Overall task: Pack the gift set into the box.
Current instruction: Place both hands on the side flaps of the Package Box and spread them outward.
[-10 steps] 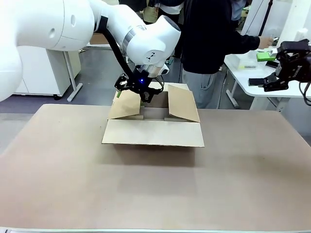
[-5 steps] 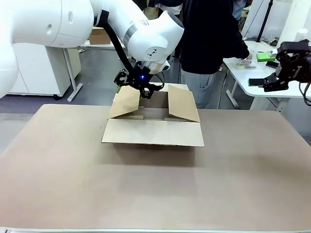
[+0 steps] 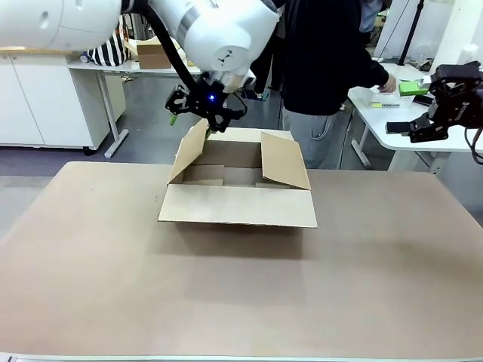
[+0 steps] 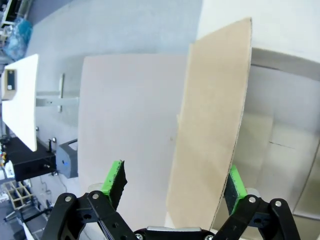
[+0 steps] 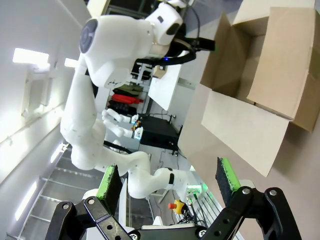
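Two tools spread wide, left tool (image 4: 175, 177) straddling box (image 3: 238, 205) flap, right tool (image 5: 167, 182) empty

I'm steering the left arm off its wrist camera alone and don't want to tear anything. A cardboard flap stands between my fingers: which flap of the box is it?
Observer: It is the left flap of the box. In the front view the left gripper sits at that flap's top edge, and the flap stands steeply up.
Operator: How do the other flaps stand?
Observer: The right flap also leans up, and the near flap lies folded out toward the robot.
Operator: Is the right arm anywhere close?
Observer: No. The right gripper hangs open far to the right of the box, with nothing between its pads.
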Controlling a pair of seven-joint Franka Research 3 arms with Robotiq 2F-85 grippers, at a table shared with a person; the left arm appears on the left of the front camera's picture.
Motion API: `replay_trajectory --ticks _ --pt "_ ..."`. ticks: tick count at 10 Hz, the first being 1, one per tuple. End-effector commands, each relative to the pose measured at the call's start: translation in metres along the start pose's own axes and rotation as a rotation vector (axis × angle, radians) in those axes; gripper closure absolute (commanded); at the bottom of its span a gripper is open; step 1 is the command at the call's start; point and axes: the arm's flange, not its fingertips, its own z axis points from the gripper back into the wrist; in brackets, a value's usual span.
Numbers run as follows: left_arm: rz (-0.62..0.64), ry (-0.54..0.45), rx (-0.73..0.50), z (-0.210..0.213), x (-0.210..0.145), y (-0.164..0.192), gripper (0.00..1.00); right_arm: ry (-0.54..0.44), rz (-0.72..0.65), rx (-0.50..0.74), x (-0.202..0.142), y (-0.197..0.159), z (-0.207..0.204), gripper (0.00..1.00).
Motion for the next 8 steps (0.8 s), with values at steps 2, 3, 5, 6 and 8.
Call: replay_trajectory --ticks 2,3,5,6,8 --pt "0.106 0.031 -0.037 -0.011 -0.010 0.046 0.00 -0.008 0.027 0.016 0.001 -0.001 -0.002 0.00" --pt "0.142 0.045 -0.046 -0.017 -0.009 0.063 0.00 -0.008 0.027 0.016 0.001 -0.001 -0.002 0.00" --pt "0.220 0.111 -0.099 -0.035 -0.008 0.106 0.00 -0.008 0.027 0.016 0.001 -0.001 -0.002 0.00" --pt "0.240 0.144 -0.134 -0.045 -0.012 0.124 0.00 -0.008 0.027 0.016 0.001 -0.001 -0.002 0.00" --pt "0.269 0.204 -0.214 -0.075 -0.020 0.157 0.00 -0.008 0.027 0.016 0.001 -0.001 -0.002 0.00"
